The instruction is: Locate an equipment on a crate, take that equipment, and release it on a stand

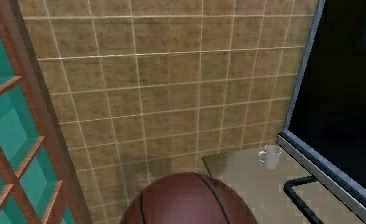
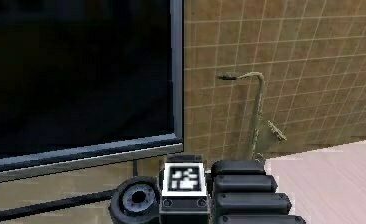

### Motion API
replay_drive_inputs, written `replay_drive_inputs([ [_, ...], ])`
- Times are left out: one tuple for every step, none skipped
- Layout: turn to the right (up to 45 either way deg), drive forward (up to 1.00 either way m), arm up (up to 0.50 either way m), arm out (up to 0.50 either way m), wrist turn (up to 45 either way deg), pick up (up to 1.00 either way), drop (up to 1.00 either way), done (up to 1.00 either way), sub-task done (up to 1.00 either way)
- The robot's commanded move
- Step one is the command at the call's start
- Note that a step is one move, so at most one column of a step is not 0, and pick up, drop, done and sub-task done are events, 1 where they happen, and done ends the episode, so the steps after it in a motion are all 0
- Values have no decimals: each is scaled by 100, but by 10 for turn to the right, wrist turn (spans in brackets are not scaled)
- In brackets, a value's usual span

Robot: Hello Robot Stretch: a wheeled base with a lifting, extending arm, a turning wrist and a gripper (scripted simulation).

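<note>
Plainly, a black flat screen with a grey frame [image 2: 81, 75] is carried on a tan stand top [image 1: 241, 182]. An orange-brown basketball [image 1: 186, 202] is cut off at the forward view's bottom edge; its bearing from the dark gripper [image 2: 134, 200] cannot be judged, nor whether anything is held. A white mug [image 1: 270, 156] is set at the stand top's wall-side edge.

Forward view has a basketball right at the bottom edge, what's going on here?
The robot faces a tiled wall, with the basketball low in the forward view; what it rests on is out of frame. To that view's right, a white mug sits on a tan tabletop beside a dark screen. In the arm side view the end effector sits at the bottom edge below the screen; I cannot tell whether it holds anything. A saxophone leans on the wall.
</note>
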Motion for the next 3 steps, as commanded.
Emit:
replay_drive_inputs([
  [0,0,0,48,0,0,0,0,0],
  [0,0,0,0,390,0,0,0,0],
  [0,0,0,0,390,0,0,0,0],
])
